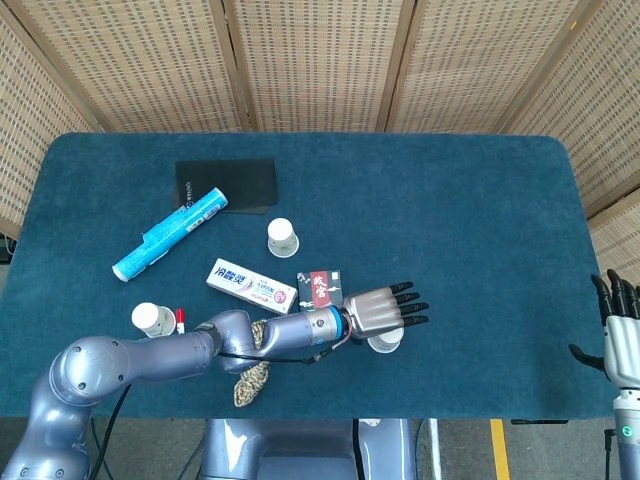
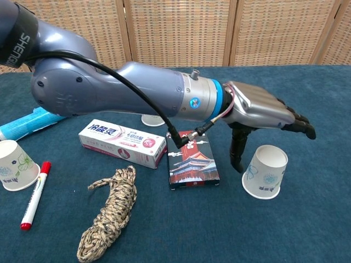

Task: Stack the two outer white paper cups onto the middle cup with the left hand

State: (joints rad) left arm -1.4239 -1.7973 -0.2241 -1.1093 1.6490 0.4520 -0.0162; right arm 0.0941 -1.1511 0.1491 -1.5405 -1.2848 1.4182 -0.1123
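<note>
Three white paper cups stand upside down on the blue table. The middle cup (image 1: 283, 237) is at the back; in the chest view it (image 2: 152, 120) shows only as a sliver behind my left arm. The left cup (image 1: 148, 318) (image 2: 15, 164) sits by the table's left front. My left hand (image 1: 386, 310) (image 2: 264, 108) hovers flat over the right cup (image 1: 385, 341) (image 2: 266, 171), fingers straight and spread, thumb hanging down beside the cup's left wall, holding nothing. My right hand (image 1: 621, 326) stands at the far right edge, fingers apart, empty.
A toothpaste box (image 1: 252, 284) (image 2: 122, 142), a red and black card box (image 1: 322, 286) (image 2: 192, 159), a coiled rope (image 1: 250, 378) (image 2: 107, 213) and a red marker (image 2: 35, 194) lie between the cups. A blue tube (image 1: 170, 232) and a black pad (image 1: 226, 184) lie at the back left.
</note>
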